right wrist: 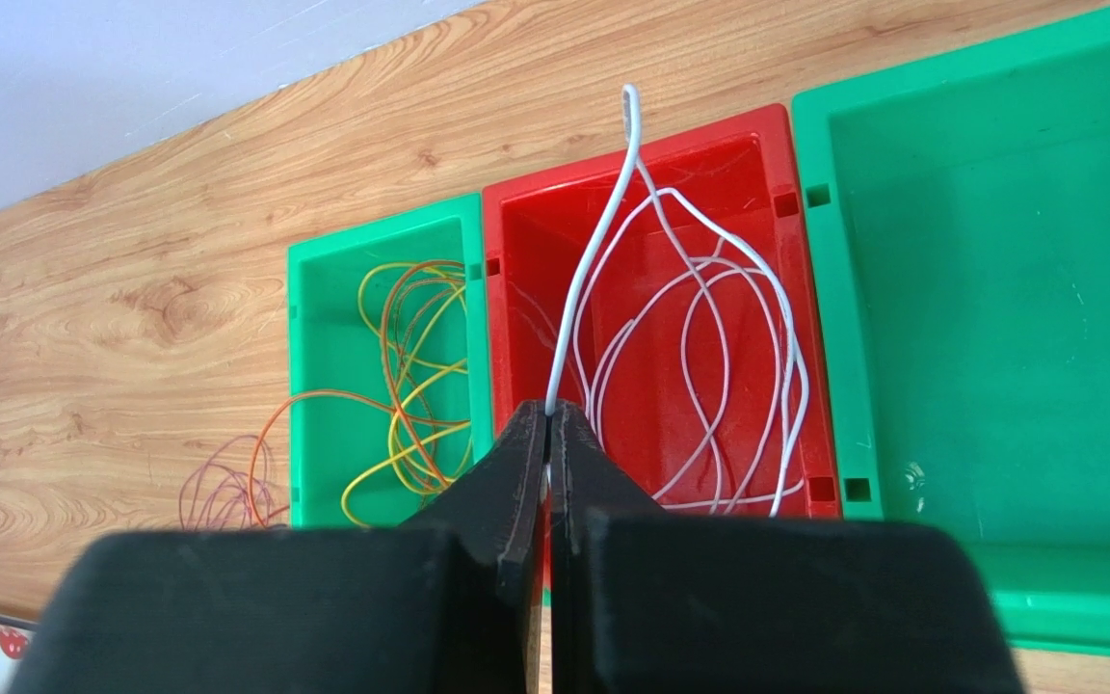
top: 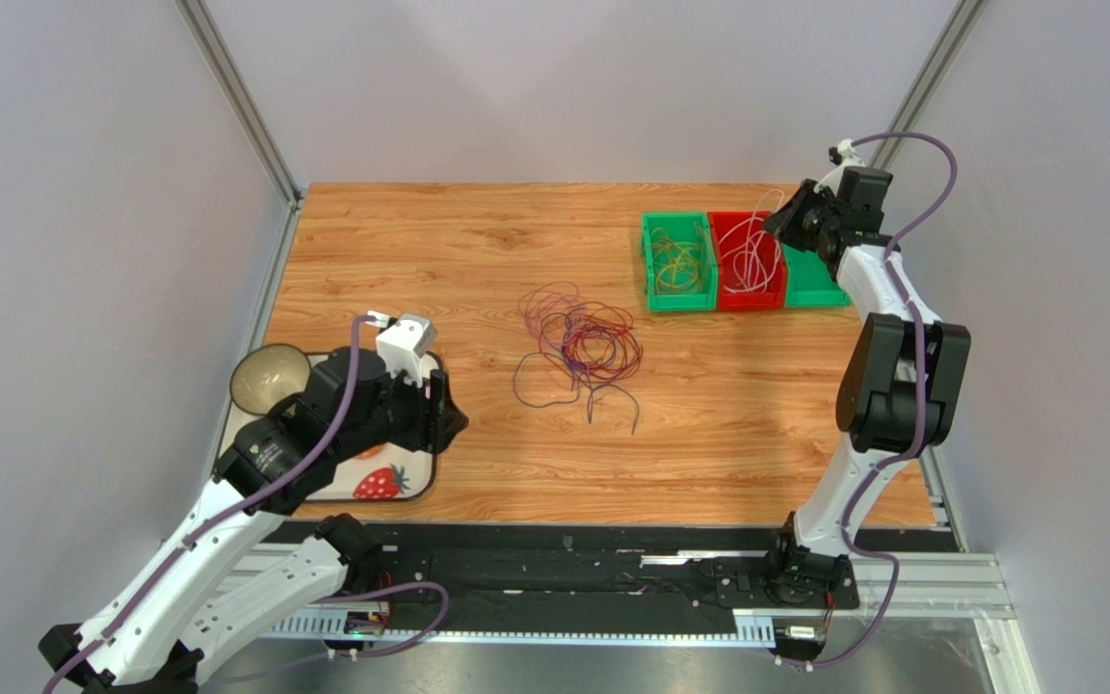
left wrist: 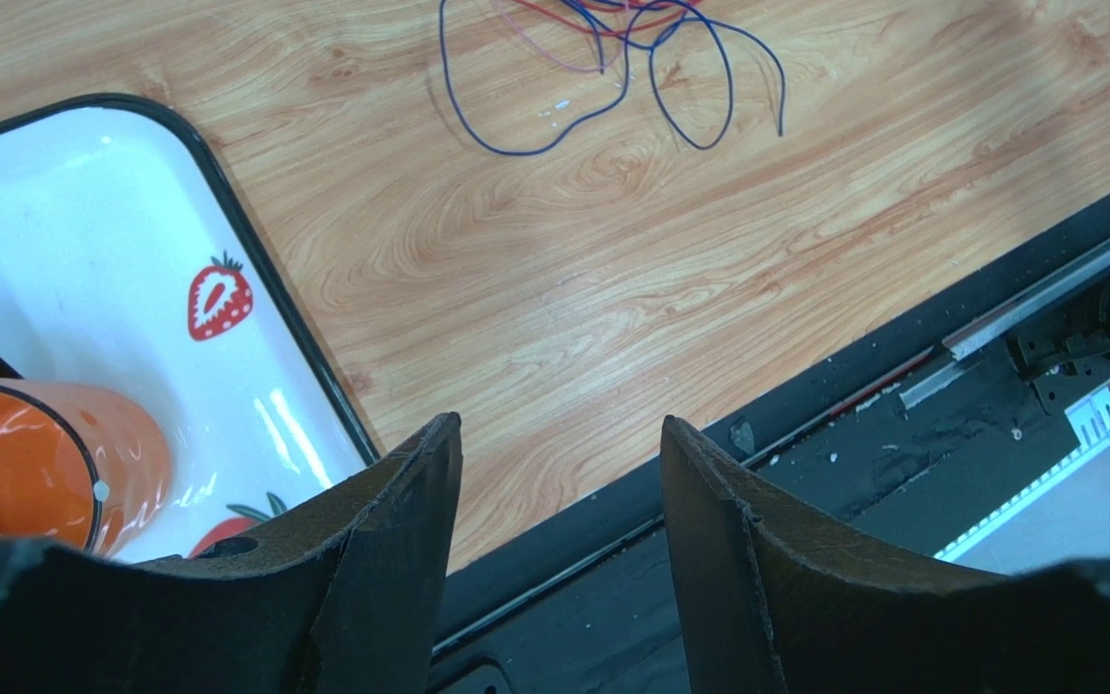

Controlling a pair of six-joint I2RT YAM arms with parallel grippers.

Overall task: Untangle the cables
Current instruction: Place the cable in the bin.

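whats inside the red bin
Looped white cables lie in the red bin; one strand is pinched in the shut right pincer. The pincer covers the bin's near-left corner, so anything there is hidden.

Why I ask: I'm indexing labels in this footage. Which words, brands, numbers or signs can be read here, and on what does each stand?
No text is readable in any view.
Round black housing on the left arm: faint pale marks, too small to read.
Tray: strawberry pictures only, no words.
Red bin and green bins: no labels show.
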